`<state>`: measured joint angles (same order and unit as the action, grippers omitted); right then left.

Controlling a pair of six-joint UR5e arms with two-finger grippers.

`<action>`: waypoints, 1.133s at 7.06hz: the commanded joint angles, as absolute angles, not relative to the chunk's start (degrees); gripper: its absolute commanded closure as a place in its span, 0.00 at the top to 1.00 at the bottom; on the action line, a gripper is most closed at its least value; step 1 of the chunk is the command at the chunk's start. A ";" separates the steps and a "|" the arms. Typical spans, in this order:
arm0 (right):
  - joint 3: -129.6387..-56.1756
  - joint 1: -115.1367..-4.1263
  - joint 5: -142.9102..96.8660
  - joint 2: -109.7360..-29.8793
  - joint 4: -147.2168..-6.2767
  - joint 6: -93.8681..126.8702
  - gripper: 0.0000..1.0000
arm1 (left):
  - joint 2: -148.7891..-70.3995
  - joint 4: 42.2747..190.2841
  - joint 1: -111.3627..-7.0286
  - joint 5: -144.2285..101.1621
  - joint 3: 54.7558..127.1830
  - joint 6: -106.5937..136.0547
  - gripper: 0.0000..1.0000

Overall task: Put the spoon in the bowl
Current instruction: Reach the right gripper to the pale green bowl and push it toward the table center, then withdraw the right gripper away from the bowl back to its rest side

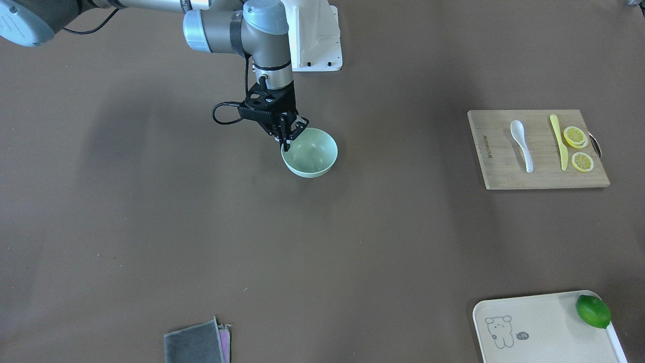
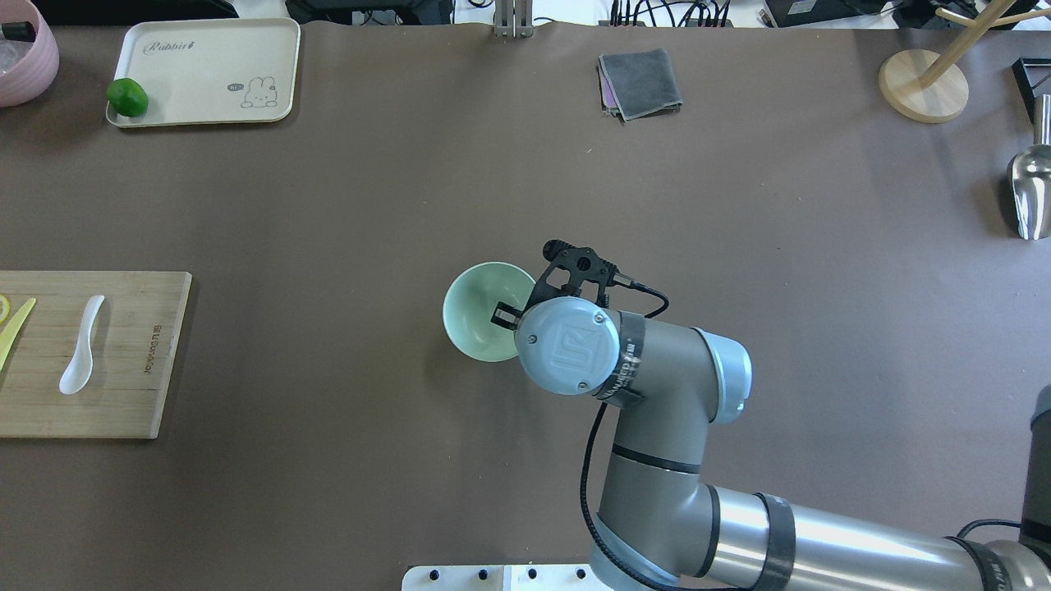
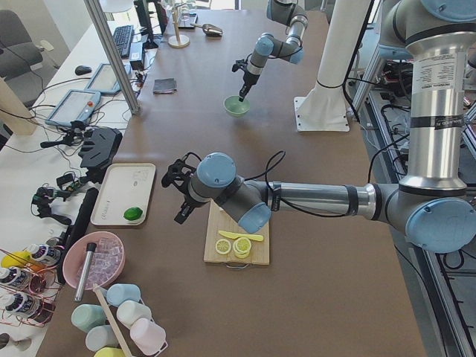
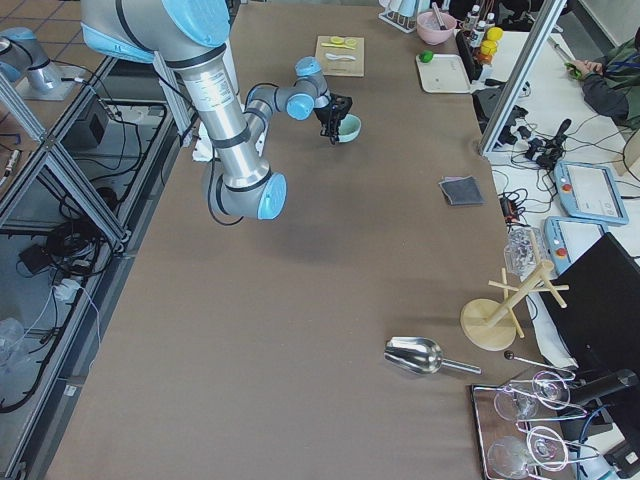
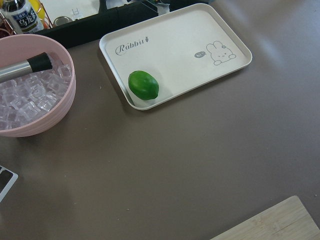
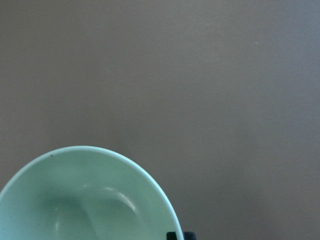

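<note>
The spoon (image 2: 82, 345) is a glossy white soup spoon with a deep oval scoop and a short thick handle. It lies flat on a bamboo cutting board (image 2: 139, 361) at the left edge of the surface (image 2: 328, 205), scoop toward the robot. Just beside it on the board lie a thin yellow knife (image 1: 558, 142) and two lemon slices (image 1: 575, 136). The bowl (image 2: 476, 316), round, plain and pale mint green, stands upright about midway across the surface, well apart from the spoon. The right pincer (image 1: 292, 137) hangs tilted at the bowl's rim, jaws clenched on it. The left pincer (image 3: 181, 195) hovers near the board; it shows only in the side view, so I cannot tell whether it is released or clenched.

The surface is a matte brown sheet. At its right edge lies a metal scoop (image 2: 1030, 189). At the far edge is a folded grey cloth (image 2: 640, 82), and a wooden stand (image 2: 924, 86) is at the far right corner. A cream tray (image 2: 205, 66) carrying a lime (image 2: 127, 97) is at the far left corner, next to a pink bowl (image 5: 35, 117) of ice. Beyond the far edge are benches with tablets and cables.

The right wrist joint covers part of the bowl's rim in the overhead view, which also cuts off the board's left end
</note>
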<state>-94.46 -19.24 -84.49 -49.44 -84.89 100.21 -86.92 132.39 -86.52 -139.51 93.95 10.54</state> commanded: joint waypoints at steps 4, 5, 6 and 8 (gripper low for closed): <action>-105.60 -28.87 -94.86 -50.33 -94.10 89.96 1.00 | -85.71 139.18 -78.70 -142.12 94.22 40.31 0.98; -109.82 -34.14 -100.32 -55.41 -94.13 82.26 1.00 | -82.47 143.22 -74.05 -139.25 94.83 47.65 0.98; -112.56 -39.50 -105.42 -60.59 -93.96 73.48 1.00 | -78.79 144.48 -68.96 -134.52 96.84 49.90 0.98; -117.05 -51.44 -117.70 -70.80 -93.52 56.60 1.00 | -74.28 144.58 -59.20 -124.50 100.97 55.43 0.98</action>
